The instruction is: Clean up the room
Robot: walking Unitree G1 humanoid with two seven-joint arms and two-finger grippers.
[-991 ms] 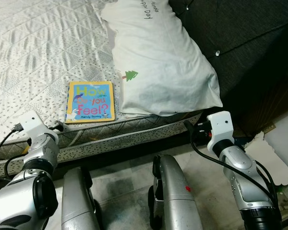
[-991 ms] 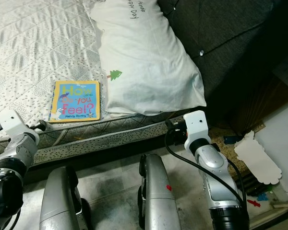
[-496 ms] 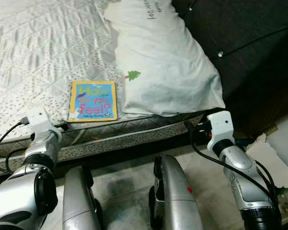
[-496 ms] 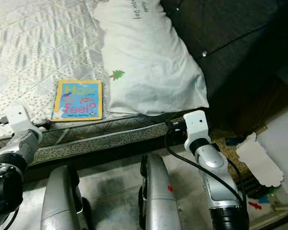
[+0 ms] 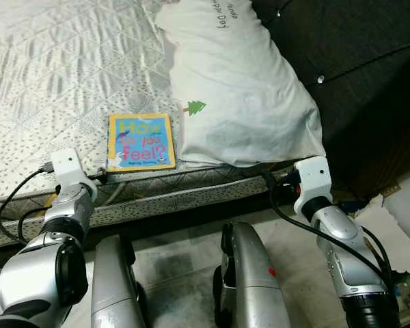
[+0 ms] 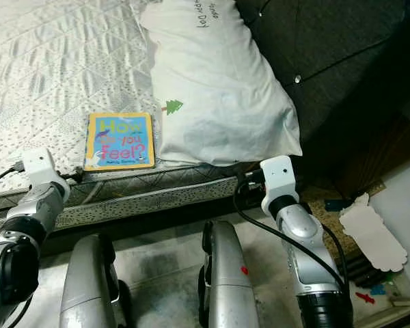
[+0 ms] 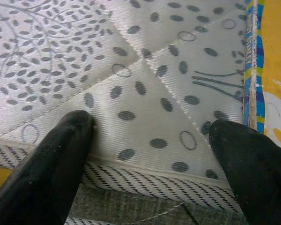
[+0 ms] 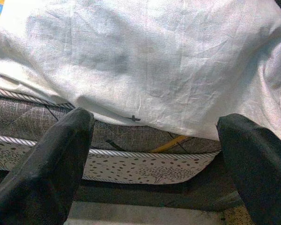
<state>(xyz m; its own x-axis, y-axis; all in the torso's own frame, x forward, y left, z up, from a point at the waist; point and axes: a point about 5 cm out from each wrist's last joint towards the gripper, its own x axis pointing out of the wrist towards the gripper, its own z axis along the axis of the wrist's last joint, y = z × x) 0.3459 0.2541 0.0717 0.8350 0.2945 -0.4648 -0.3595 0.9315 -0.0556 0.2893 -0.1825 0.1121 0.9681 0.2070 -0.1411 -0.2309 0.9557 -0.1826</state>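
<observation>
The left claw (image 7: 150, 140) is held open at the near edge of the bed (image 5: 48, 82), its fingers (image 7: 47, 159) spread over the quilted cover just beside the book (image 5: 141, 141). The book lies flat near that edge, close against the pillow (image 5: 239, 89). To take it well, the claw should be shifted sideways until the book's edge sits between the fingers, one finger slid under the overhang at the mattress edge, and the pillow left undisturbed. The right claw (image 8: 154, 154) is likewise open, held low before the pillow's near end. Compared with a second ago, the left claw has been moved sideways closer to the book, and the camera has shifted slightly.
</observation>
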